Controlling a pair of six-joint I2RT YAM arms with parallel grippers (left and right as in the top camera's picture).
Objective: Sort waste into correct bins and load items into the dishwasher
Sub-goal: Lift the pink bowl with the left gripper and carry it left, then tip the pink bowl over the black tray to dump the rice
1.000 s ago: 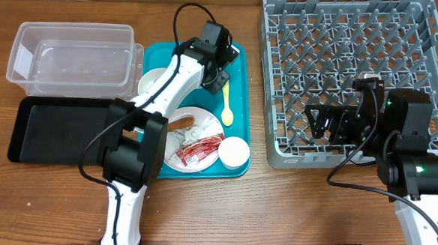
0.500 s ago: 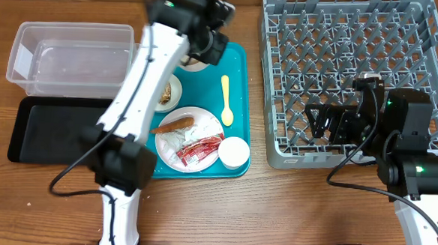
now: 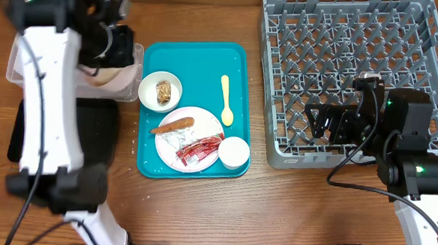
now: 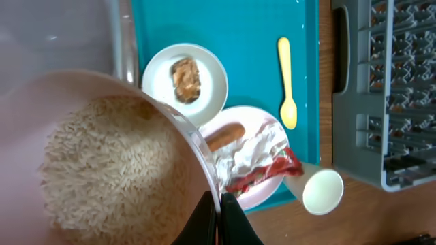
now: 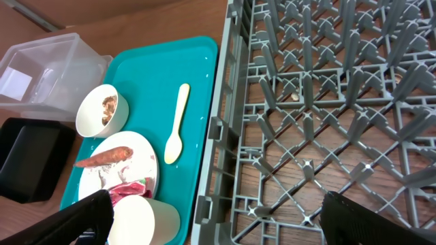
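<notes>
My left gripper (image 4: pixel 219 204) is shut on the rim of a pale bowl of rice (image 4: pixel 102 156) and holds it tilted above the clear bin (image 3: pixel 36 38); it also shows in the overhead view (image 3: pixel 112 43). The teal tray (image 3: pixel 200 58) holds a small bowl with a food scrap (image 3: pixel 160 90), a yellow spoon (image 3: pixel 225 100), a white cup (image 3: pixel 234 152) and a plate (image 3: pixel 204 122) bearing a sausage (image 3: pixel 172 124), crumpled paper and a red wrapper (image 3: pixel 199 150). My right gripper (image 5: pixel 218 218) is open and empty over the front left corner of the grey dish rack (image 3: pixel 343 39).
A black bin (image 3: pixel 23 127) lies in front of the clear bin at the left. The dish rack fills the back right. Bare wooden table (image 3: pixel 274 208) runs along the front.
My left arm has swung from the tray's back to the left, carrying the bowl of rice over the clear bin. The small bowl on the tray is now uncovered. The right arm has not moved.
</notes>
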